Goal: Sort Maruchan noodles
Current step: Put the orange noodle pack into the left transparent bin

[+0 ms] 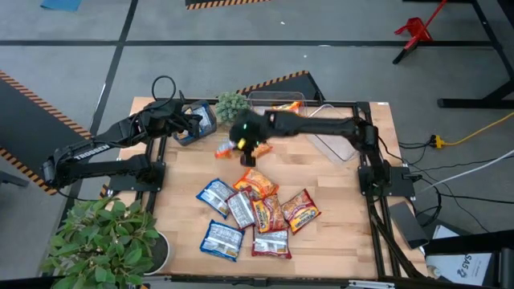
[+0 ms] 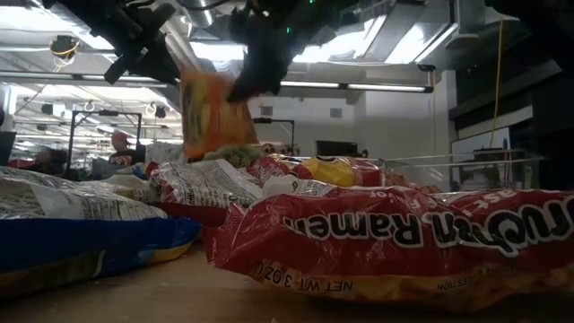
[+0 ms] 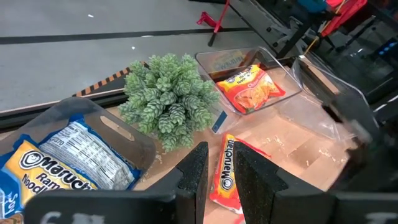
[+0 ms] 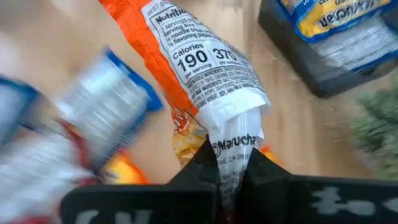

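My right gripper [image 4: 229, 163] is shut on an orange Maruchan noodle packet [image 1: 226, 148] and holds it up over the table's middle, near the small green plant [image 1: 231, 104]; the low view shows the packet [image 2: 211, 112] in the air. Several more packets, red, orange and blue-and-white [image 1: 249, 213], lie flat in a loose pile toward the near edge. My left gripper [image 3: 219, 167] hovers at the far left beside a bin of blue packets [image 3: 74, 155], its fingers a little apart with nothing between them. My right gripper pinches the orange packet by one bunched end [image 4: 233, 134] between its two fingers. The fingers slant down from the table's right side. The packet hangs below them, its printed back toward the wrist camera, lifted clear of the table.
A clear bin [image 3: 273, 68] to the right of the plant holds orange packets [image 3: 252, 90]. Another clear bin [image 1: 337, 143] stands at the far right under the right arm. A large leafy plant [image 1: 104, 237] sits at the near left corner. A loose orange packet lies on the wood between the pile and the bins.
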Controlling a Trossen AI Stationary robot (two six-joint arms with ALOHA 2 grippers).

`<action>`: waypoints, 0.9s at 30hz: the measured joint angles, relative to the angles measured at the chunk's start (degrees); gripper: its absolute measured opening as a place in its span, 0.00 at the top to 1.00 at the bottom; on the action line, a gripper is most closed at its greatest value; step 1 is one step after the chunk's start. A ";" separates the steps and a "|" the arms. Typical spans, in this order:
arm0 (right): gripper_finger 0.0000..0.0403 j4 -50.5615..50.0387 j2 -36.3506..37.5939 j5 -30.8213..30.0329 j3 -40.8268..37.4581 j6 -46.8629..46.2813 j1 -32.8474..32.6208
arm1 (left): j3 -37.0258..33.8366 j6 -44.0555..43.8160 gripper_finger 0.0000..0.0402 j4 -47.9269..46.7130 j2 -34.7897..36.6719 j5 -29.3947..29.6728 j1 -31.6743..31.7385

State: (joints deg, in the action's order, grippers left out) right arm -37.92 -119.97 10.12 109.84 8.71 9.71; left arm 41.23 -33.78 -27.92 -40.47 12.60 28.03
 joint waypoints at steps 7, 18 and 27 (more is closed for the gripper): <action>1.00 -2.23 5.27 8.51 3.21 -15.85 8.49 | 0.00 -0.01 0.83 -0.16 -0.02 -0.03 0.01; 1.00 6.89 19.33 5.22 -11.96 -30.03 22.78 | 0.00 -0.02 0.83 -0.63 -0.02 -0.11 -0.04; 1.00 42.20 24.30 6.23 -42.21 -52.38 27.13 | 0.00 1.25 0.83 -0.62 0.00 0.17 -0.04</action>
State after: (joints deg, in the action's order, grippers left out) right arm 4.29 -95.67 16.35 67.63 -43.67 36.84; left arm 41.23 -32.53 -28.53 -40.47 12.78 27.99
